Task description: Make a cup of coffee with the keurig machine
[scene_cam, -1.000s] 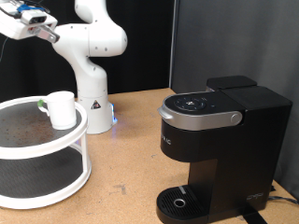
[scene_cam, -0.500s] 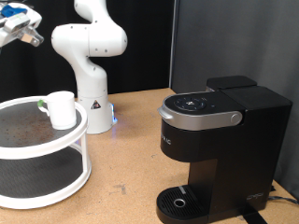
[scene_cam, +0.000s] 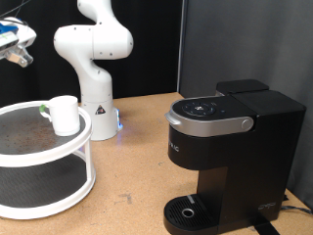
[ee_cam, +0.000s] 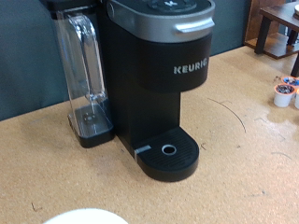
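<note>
wood table (scene_cam: 127, 166) | cup (scene_cam: 65, 114) on white stand (scene_cam: 59, 157) | gripper (scene_cam: 17, 47) high, grip state unclear

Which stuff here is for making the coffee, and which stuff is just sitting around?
For the coffee:
- the cup, white, on the top shelf of the round stand
- the keurig machine, black, lid down, nothing on its drip base
- the claw, up high at the exterior view's left edge, above the stand

Just sitting around:
- the round two-shelf stand
</note>
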